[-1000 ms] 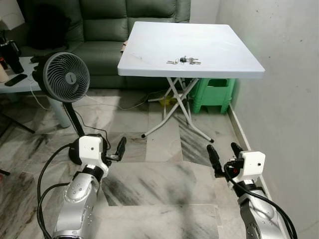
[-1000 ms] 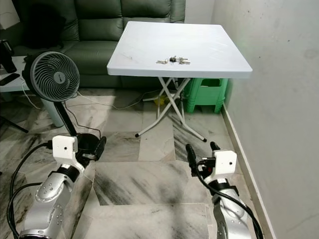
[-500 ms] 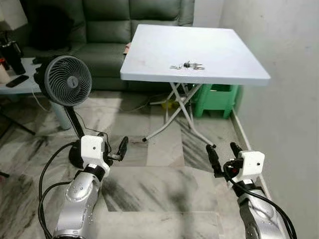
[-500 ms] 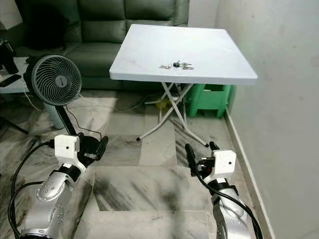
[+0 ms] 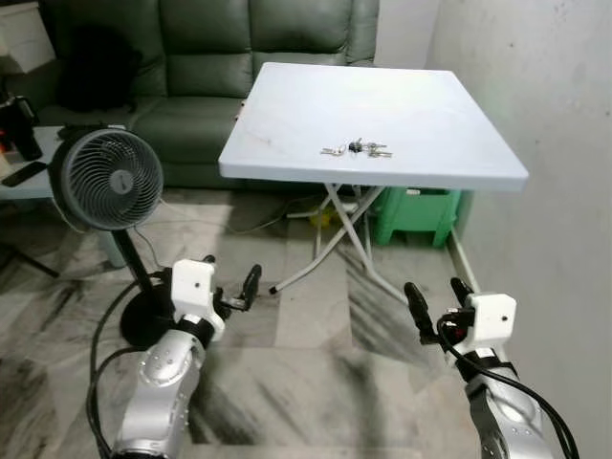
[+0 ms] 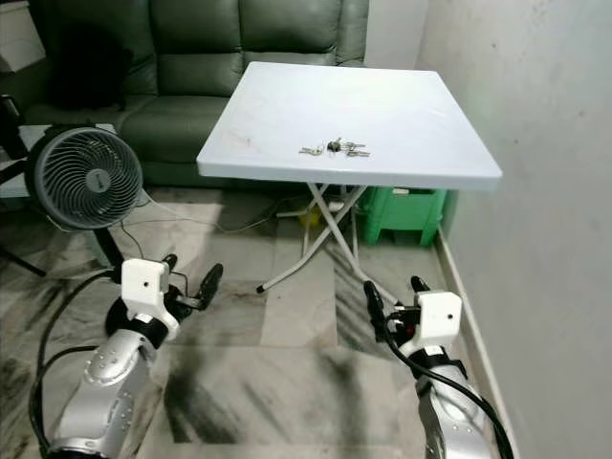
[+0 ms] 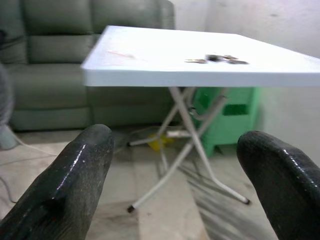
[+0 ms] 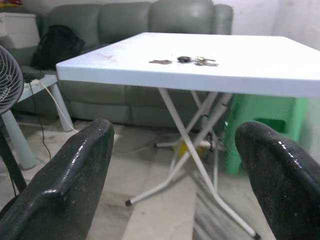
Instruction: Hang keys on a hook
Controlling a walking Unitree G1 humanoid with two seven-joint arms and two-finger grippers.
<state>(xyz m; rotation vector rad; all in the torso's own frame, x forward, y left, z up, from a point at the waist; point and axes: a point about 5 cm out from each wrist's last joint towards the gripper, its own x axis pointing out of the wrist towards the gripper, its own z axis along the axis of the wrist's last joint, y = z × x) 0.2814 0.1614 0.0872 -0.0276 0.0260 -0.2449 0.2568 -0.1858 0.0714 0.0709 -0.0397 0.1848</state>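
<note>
A small bunch of metal keys (image 5: 356, 148) lies flat near the front edge of the smooth white square folding desk (image 5: 459, 124). My left pincer (image 5: 229, 290) and right pincer (image 5: 439, 298) are held level in front of the desk, a little higher than its top, black fingers spread apart, both holding nothing.

Keys (image 5: 356, 148) lie on the table (image 5: 287, 143) (sofa (image 5: 191, 86) behind, fan (image 5: 105, 180) left).
</note>
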